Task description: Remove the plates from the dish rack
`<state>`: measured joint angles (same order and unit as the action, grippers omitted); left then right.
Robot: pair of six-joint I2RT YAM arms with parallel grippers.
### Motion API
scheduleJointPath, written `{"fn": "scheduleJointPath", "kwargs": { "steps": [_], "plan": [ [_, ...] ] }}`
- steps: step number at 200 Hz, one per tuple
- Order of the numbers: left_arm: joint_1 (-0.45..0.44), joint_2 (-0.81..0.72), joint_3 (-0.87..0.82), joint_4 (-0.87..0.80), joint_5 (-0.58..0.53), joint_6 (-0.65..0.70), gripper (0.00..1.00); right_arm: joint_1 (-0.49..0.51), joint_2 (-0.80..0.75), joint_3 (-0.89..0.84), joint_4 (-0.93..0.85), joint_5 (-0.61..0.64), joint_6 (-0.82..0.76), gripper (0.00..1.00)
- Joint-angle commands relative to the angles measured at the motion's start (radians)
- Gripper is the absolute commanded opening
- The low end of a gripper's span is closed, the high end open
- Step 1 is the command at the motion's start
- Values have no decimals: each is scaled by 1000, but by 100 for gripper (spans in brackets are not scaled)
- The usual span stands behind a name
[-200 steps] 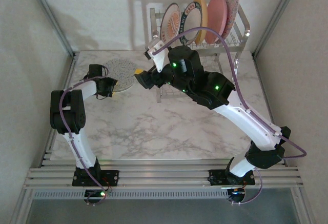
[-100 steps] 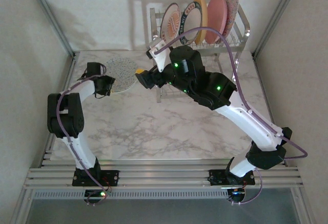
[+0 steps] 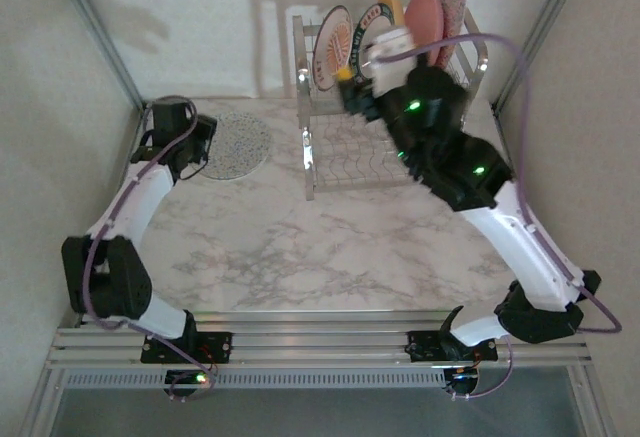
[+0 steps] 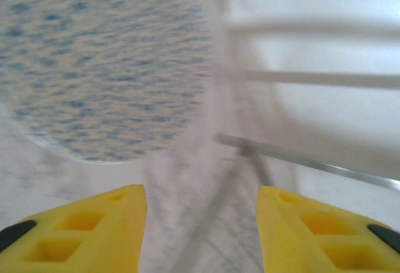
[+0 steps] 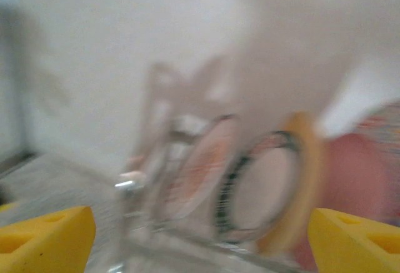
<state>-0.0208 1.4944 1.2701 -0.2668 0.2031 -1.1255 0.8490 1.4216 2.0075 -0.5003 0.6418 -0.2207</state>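
Facing plates (image 3: 330, 49) standing on edge in upper tier of dish rack (image 3: 350, 152) — right gripper (image 5: 200, 217) spread wide, empty. Left gripper (image 4: 201, 192) parted, empty, near speckled plate (image 3: 235, 144) lying flat left of rack. Likely rigid, glazed-slick, breakable — pinch exposed top rim.

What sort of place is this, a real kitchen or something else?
Probably a robot test booth staged as a kitchen counter: two arms bolted to an aluminium rail, plain white walls around a marble-look table, and a chrome dish rack with plates.
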Motion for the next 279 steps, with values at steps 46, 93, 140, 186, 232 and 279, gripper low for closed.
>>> {"fn": "scheduleJointPath", "kwargs": {
  "steps": [46,93,140,186,232,279],
  "plan": [
    [-265,-178,137,273,-100,145,52,-570,107,255,-71,-326,309,95],
    [-424,-166,200,362,-60,268,53,-717,243,336,-57,-575,360,95],
    [-483,-152,236,393,-25,311,54,-729,331,382,-57,-629,365,86],
    [-496,-139,256,397,-14,305,54,-728,365,384,-70,-567,324,73],
    [-504,-126,276,413,-4,301,54,-728,394,389,-70,-559,316,58],
    [-517,-142,284,485,12,302,55,-724,419,416,-78,-541,303,48]
  ]
}}
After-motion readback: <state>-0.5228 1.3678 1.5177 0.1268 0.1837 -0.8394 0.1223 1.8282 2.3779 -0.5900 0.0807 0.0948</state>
